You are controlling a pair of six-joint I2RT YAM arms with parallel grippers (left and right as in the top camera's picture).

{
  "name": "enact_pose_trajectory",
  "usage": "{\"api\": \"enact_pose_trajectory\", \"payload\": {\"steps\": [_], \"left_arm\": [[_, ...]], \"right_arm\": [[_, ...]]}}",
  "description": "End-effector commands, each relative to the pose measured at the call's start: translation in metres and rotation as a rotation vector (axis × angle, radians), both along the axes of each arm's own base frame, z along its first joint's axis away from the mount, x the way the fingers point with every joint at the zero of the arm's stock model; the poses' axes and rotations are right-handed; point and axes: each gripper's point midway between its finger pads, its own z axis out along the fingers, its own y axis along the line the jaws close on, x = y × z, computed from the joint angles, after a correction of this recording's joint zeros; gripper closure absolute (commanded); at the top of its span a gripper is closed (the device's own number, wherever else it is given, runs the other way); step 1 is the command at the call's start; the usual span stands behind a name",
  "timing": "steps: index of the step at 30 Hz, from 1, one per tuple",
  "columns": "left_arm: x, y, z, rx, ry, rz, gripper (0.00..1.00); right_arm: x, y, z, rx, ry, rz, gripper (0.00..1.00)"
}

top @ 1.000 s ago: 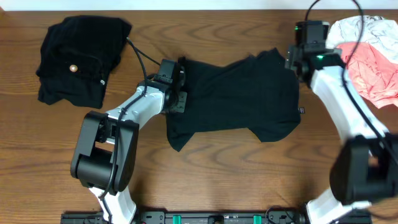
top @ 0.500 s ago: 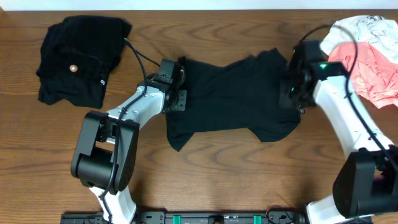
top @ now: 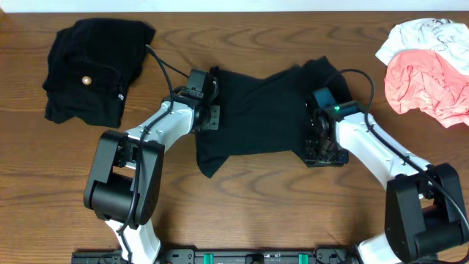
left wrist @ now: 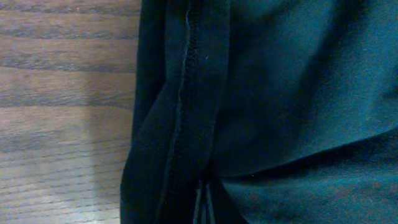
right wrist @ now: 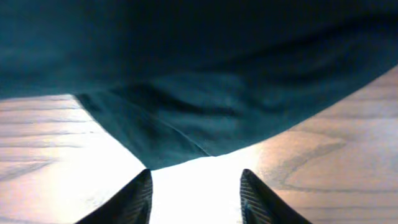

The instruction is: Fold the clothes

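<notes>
A plain black short-sleeved shirt [top: 271, 110] lies spread across the middle of the wooden table [top: 256, 213]. My left gripper [top: 209, 99] sits at the shirt's left edge, shut on a pinched fold of its hem [left wrist: 186, 93]; the jaws [left wrist: 202, 205] barely show among the dark cloth. My right gripper [top: 322, 150] hangs over the shirt's lower right corner. In the right wrist view its two fingers [right wrist: 134, 199] stand apart with only bare table between them, and the shirt's pointed corner [right wrist: 186, 124] lies just ahead of them, untouched.
A crumpled black garment with a small pale button [top: 91, 70] lies at the back left. A pink garment [top: 429, 81] and a white one [top: 421, 33] are heaped at the back right. The left arm's cable runs over the table beside the black heap.
My right arm has swung from the shirt's upper right corner down to its lower right corner, uncovering the pink and white heap. The left arm and shirt have stayed put.
</notes>
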Motion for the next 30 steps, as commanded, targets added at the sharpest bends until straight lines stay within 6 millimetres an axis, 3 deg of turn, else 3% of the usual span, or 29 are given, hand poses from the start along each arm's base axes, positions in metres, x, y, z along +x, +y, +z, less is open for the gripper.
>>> {"api": "enact_pose_trajectory", "payload": {"steps": [1, 11, 19, 26, 30], "left_arm": [[-0.019, 0.011, -0.035, 0.051, 0.094, 0.018, 0.94], [-0.019, 0.011, -0.035, 0.050, 0.092, 0.017, 0.94], [-0.019, 0.011, -0.035, 0.050, 0.092, 0.017, 0.94], [-0.019, 0.011, -0.035, 0.050, 0.092, 0.017, 0.94], [-0.019, 0.011, -0.035, 0.050, 0.092, 0.017, 0.94]], "right_arm": [[-0.003, -0.003, -0.007, -0.031, 0.002, -0.033, 0.54], [0.000, 0.019, -0.010, -0.031, -0.048, 0.072, 0.40], [0.008, -0.001, -0.014, -0.161, -0.110, 0.083, 0.42], [0.019, 0.003, -0.020, -0.144, -0.169, 0.079, 0.51], [0.015, 0.006, -0.023, -0.123, -0.152, 0.092, 0.45]]}}
